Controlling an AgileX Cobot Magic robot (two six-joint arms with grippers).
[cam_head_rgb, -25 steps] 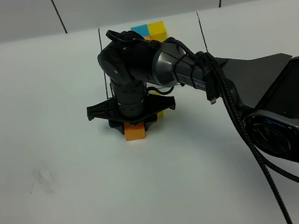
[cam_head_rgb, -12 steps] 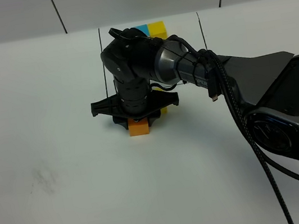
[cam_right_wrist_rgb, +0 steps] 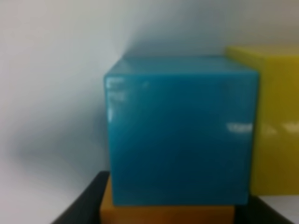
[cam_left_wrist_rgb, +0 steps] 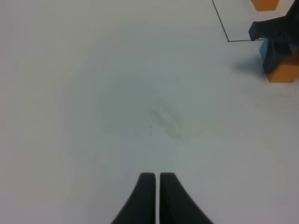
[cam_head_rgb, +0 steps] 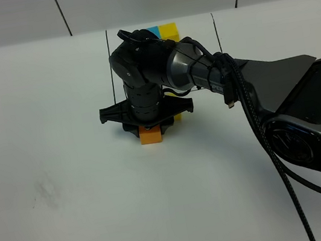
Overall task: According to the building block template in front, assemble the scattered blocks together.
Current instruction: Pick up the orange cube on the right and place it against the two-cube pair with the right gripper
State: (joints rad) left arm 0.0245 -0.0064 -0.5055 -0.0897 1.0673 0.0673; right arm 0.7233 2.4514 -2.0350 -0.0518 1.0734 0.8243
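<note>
Right gripper [cam_head_rgb: 148,124] clamped around orange block [cam_head_rgb: 150,135] on table [cam_head_rgb: 60,142]. Right wrist view: blue block [cam_right_wrist_rgb: 180,130], yellow block [cam_right_wrist_rgb: 275,121] adjoining. Left gripper [cam_left_wrist_rgb: 155,177] closed, empty.

Glossy teal plastic cube [cam_right_wrist_rgb: 180,130] right against my right wrist camera: smooth faces, bright specular streaks. Yellow plastic cube [cam_right_wrist_rgb: 275,121] touching it, same shine. Orange plastic block [cam_head_rgb: 150,135] under the teal cube looks smooth, less reflective. White tabletop [cam_left_wrist_rgb: 93,93] matt, faintly scuffed. My left gripper [cam_left_wrist_rgb: 154,191] fingers: matt black plastic.
</note>
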